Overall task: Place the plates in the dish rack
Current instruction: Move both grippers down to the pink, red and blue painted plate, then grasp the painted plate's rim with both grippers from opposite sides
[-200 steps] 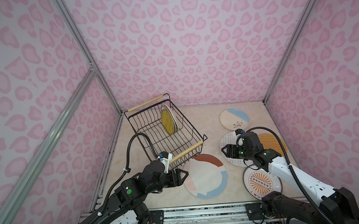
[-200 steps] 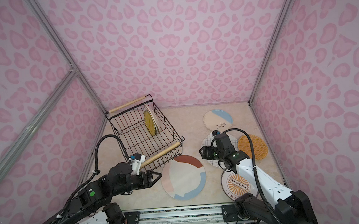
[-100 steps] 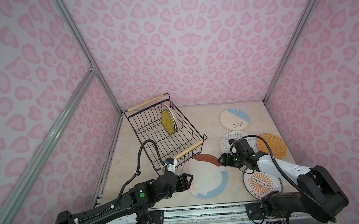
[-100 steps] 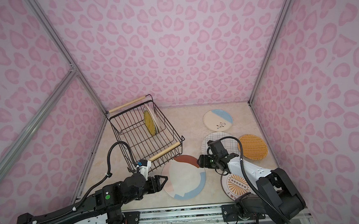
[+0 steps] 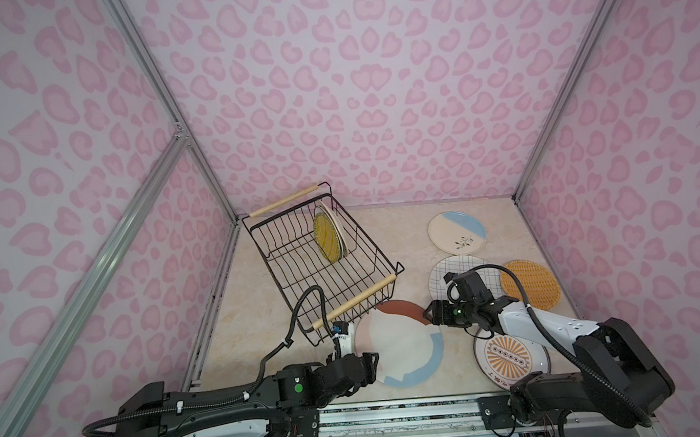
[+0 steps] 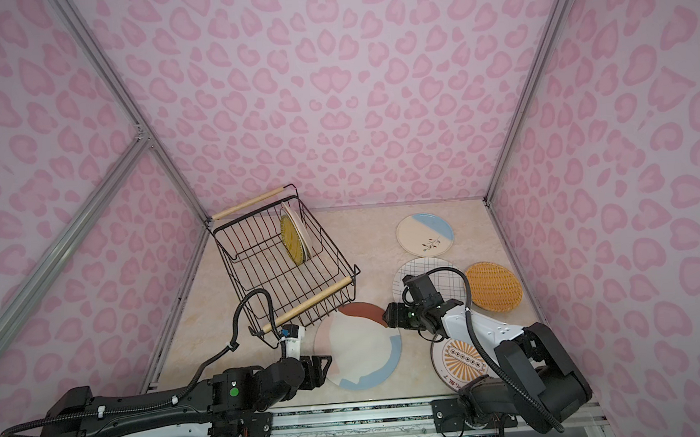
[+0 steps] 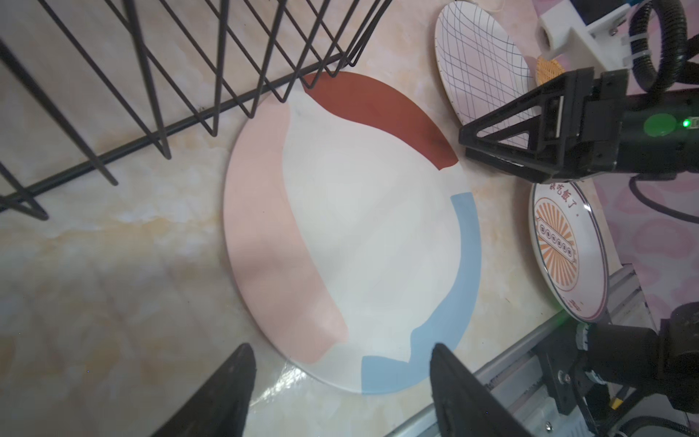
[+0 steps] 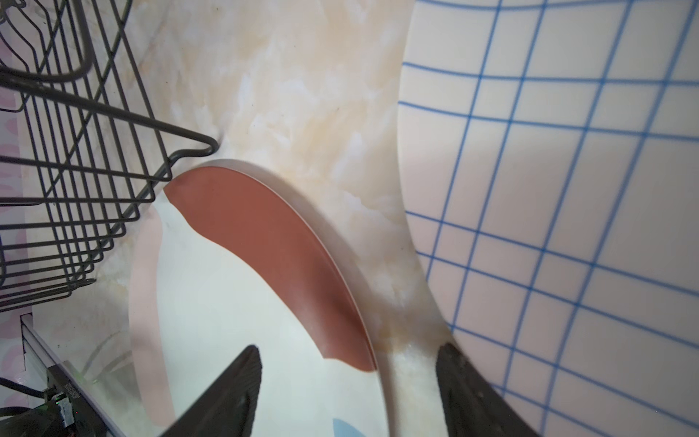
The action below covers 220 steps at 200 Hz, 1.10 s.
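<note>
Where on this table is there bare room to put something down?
Bare table lies between the dish rack and the left wall, and at the back between the rack and the cream-and-blue plate. The rack's near half is empty. The right side is crowded: four plates lie close together, from that one down to the sunburst plate.

Dish rack [image 5: 326, 266]: thin black wire metal, matt; handles [image 5: 354, 302] pale bare wood. Colour-blocked plate [image 7: 359, 234] ahead of left gripper [image 7: 342, 346]: smooth, soft sheen. Tabletop [image 7: 113, 283]: marble-look, glossy. Orange plate [image 5: 529, 283]: woven texture. Sunburst plate [image 7: 563, 246]: glossy.
</note>
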### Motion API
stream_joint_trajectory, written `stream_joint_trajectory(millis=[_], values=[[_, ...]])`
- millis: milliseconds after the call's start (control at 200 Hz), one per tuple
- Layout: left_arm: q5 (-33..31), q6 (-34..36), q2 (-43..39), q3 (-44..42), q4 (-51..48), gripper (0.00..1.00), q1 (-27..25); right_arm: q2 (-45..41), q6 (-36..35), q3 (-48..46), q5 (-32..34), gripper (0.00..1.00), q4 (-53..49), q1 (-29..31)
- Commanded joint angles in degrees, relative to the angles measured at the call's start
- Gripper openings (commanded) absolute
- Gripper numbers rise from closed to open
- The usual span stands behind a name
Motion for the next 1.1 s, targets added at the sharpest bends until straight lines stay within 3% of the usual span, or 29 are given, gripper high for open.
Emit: stream_joint_trajectory(millis=[0,355,840,1095], values=[[-3.2,-0.9,1.3,1.3,2.8,0.74,-1.7,-0.2,0.2,-0.2,1.0,0.74,0.3,-0.1],[-2.7,-6.7,9.3,0.0,4.2,0.79,-2.1,-1.4,-0.2,-2.2,-2.6,0.74,-1.1,-2.1],[0.2,-8.2,25.1,1.5,13.9,0.81,-1.5,-2.3,-0.8,-3.7,-4.7,0.74,-1.1,-2.4],[2.1,-6.8,28.7,3.4,15.3,0.81,-0.7,1.6,0.6,-5.0,-10.6,0.72,3.3,-5.5]])
